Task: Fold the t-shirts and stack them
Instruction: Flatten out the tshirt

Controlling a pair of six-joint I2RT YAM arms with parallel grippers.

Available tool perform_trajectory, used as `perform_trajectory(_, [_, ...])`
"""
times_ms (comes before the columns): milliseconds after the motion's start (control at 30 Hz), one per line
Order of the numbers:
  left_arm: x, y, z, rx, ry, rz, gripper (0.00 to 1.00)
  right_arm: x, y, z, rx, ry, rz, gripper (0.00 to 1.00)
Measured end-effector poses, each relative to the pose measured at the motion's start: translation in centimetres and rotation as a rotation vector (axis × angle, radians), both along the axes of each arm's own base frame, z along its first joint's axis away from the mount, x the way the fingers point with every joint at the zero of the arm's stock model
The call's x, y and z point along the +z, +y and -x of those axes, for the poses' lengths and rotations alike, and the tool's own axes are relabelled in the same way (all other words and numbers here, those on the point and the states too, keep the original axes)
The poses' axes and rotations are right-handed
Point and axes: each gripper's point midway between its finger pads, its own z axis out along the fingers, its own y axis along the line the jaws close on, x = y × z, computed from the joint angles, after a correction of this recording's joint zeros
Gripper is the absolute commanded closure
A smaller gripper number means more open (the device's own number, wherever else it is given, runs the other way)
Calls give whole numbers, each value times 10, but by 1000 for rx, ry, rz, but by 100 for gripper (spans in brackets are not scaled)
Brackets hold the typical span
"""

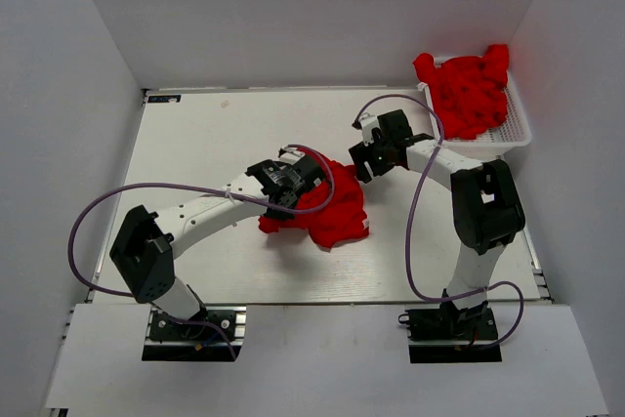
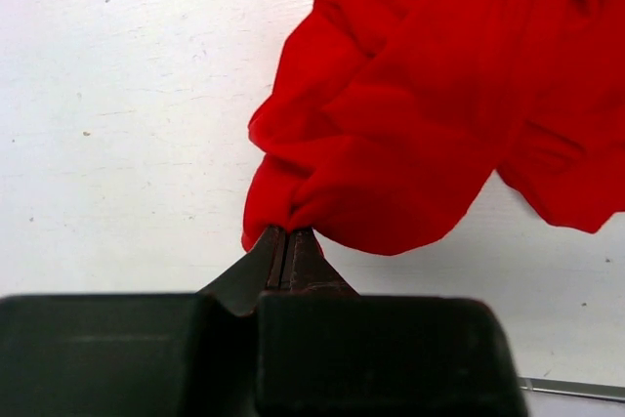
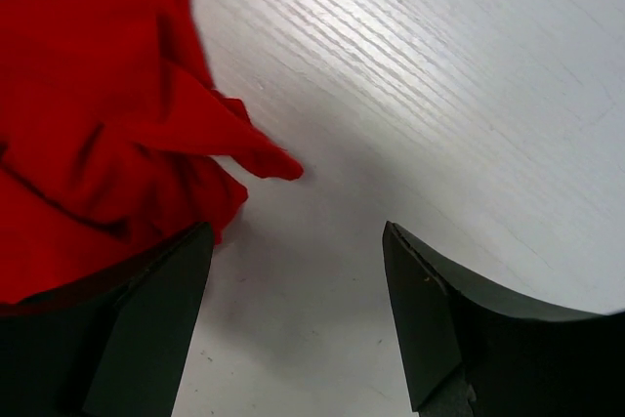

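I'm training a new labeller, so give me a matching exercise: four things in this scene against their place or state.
1. left gripper
2. right gripper
3. crumpled t-shirt
4. basket

a. far right corner
b. open, nothing held
c. shut on the crumpled t-shirt
d. middle of the table

Pairs: 1-c, 2-b, 3-d, 4-a.

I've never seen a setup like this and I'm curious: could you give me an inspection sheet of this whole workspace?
Surface: white table, a few small specks.
Job's things: one crumpled red t-shirt mid-table; more red t-shirts heaped in the white basket at the far right corner.
Clutter: nothing seen.
Hands: left hand shut on a bunched edge of the crumpled shirt; right hand open beside the cloth, gripping nothing.
Cables: purple cables loop off both arms.
Surroundings: plain white walls.
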Motion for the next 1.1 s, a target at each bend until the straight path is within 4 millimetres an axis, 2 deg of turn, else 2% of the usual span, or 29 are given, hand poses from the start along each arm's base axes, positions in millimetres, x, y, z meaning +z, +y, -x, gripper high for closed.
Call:
perform_trajectory(133, [0,5,-4,20,0,1,100,3,10,1,74,-8,-24,23])
perform_trajectory(233, [0,9,-7,38,1,1,100,5,19,-9,113,-28,-31,23])
perform_trajectory(333, [0,12,-9,53,1,2,100,-2,27,-18,145,-30,-28,23])
perform_trajectory(467, [0,16,-12,67,3,4,100,-13,34,-20,183,-18,-26,23])
perform_trajectory(533, [0,17,-12,73,3,5,100,-16,36,-20,199,-13,-27,26])
perform_trajectory(567, [0,17,-13,74,3,5,100,-17,38,-19,208,-11,-27,29])
perform_trajectory(600, [0,18,-13,77,3,5,100,-18,39,-19,216,-11,-29,39])
perform_trajectory(667, [0,19,-14,82,4,5,100,-19,44,-19,233,-11,-34,44])
perform_trajectory(700, [0,20,-14,84,4,5,100,-19,46,-19,239,-11,-37,71])
perform_trajectory(733, [0,20,-15,86,4,5,100,-19,48,-19,248,-13,-40,88])
perform_trajectory(767, [0,21,-15,89,4,5,100,-20,50,-18,254,-13,-45,100])
perform_trajectory(967, [4,22,-19,99,-3,11,100,-13,56,-19,235,-40,-84,100])
perform_trajectory(1033, [10,21,-22,104,-17,17,100,-4,51,-17,199,-76,-90,100])
perform_trajectory(1100, [22,20,-30,113,-51,25,100,19,41,-20,126,-137,-81,100])
